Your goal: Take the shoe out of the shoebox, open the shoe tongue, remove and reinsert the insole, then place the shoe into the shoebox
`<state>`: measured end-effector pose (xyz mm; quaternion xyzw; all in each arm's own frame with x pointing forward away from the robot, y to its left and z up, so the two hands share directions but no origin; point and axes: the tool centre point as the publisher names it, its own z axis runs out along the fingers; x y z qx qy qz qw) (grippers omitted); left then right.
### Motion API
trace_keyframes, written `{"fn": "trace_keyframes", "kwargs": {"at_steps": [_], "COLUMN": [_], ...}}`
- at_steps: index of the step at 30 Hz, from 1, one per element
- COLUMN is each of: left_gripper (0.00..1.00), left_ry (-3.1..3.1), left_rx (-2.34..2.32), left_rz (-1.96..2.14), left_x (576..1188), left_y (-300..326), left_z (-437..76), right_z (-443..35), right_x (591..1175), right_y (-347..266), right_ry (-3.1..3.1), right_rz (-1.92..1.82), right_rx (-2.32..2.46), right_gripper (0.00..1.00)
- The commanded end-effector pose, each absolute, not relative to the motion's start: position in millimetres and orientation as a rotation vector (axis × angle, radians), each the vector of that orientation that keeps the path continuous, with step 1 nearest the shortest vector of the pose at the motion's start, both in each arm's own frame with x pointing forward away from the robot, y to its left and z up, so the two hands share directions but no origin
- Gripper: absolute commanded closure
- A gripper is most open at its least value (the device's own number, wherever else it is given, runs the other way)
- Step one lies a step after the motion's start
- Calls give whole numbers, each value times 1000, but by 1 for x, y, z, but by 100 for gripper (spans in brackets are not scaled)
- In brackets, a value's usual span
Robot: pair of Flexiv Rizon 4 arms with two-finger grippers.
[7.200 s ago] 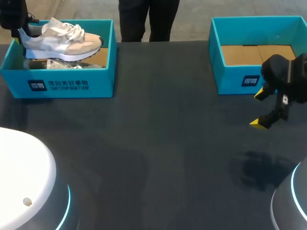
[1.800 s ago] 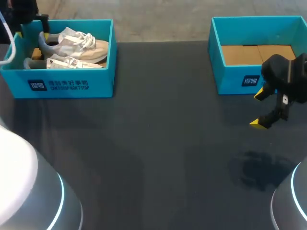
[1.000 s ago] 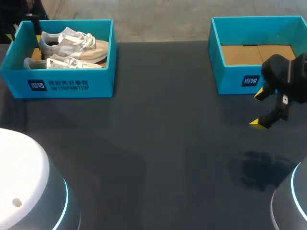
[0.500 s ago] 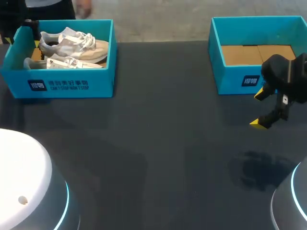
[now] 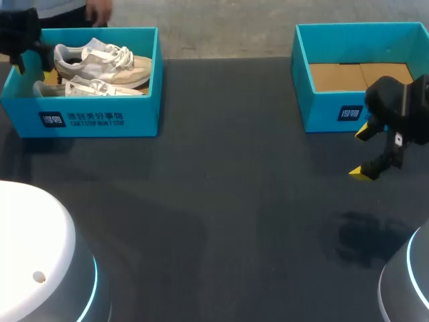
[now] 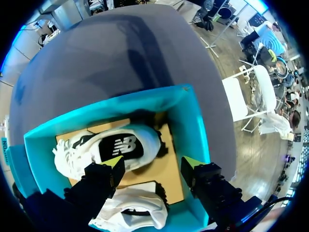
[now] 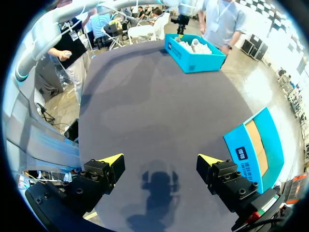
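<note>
The teal shoebox [image 5: 94, 117] stands at the table's far left with two white and beige shoes in it. The upper shoe [image 5: 100, 60] sits upright behind the second shoe [image 5: 87, 87]. My left gripper [image 5: 30, 47] hangs over the box's left end. In the left wrist view its fingers [image 6: 153, 163] stand apart above the heel of the shoe [image 6: 116, 147] with the black insole, and the other shoe [image 6: 130, 208] lies under them. My right gripper [image 5: 362, 152] hangs open over bare table, nothing between its yellow tips [image 7: 160, 162].
A second teal box [image 5: 335, 114] with a cardboard floor stands at the far right, just behind my right gripper, and beside it in the right wrist view [image 7: 256, 140]. Dark tabletop [image 5: 221, 201] stretches between the two boxes.
My left gripper has shifted a little over the left end of the shoebox. The upper shoe, raised before, is now down in the box. My right arm has stayed where it was.
</note>
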<state>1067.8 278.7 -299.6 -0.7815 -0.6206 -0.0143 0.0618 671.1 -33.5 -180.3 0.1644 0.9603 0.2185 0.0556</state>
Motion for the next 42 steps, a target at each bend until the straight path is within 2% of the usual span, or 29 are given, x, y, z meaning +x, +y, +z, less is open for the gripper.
{"fn": "trace_keyframes", "kwargs": {"at_steps": [1, 9, 11, 13, 16, 19, 20, 28, 32, 36, 42], "left_gripper": [26, 29, 37, 38, 36, 29, 33, 28, 20, 24, 24], "left_ry": [-1883, -1928, -1944, -1966, -1999, -2010, -2014, -2011, -2003, -2000, -2015], "left_rx": [-2385, -2436, -2437, -2437, -2418, -2405, -2397, -2391, -2396, -2407, -2394], "left_rz": [-59, -71, -41, -48, -27, -2, -12, 14, 16, 29, 31], "left_x": [1057, 1043, 1042, 1042, 1043, 1045, 1046, 1056, 1058, 1060, 1063], "left_y": [279, 282, 284, 285, 287, 288, 288, 287, 286, 287, 289], "left_z": [-304, -314, -317, -321, -326, -328, -329, -338, -347, -357, -368], "right_z": [-181, -181, -181, -181, -181, -181, -181, -181, -181, -181, -181], "right_x": [673, 673, 673, 673, 673, 673, 673, 673, 673, 673, 673], "right_y": [-33, -33, -33, -33, -33, -33, -33, -33, -33, -33, -33], "right_ry": [2918, 2918, 2918, 2918, 2918, 2918, 2918, 2918, 2918, 2918, 2918], "right_rz": [660, 660, 660, 660, 660, 660, 660, 660, 660, 660, 660], "right_rx": [500, 500, 500, 500, 500, 500, 500, 500, 500, 500, 500], "right_gripper": [0, 0, 0, 0, 0, 0, 0, 0, 0, 0, 0]}}
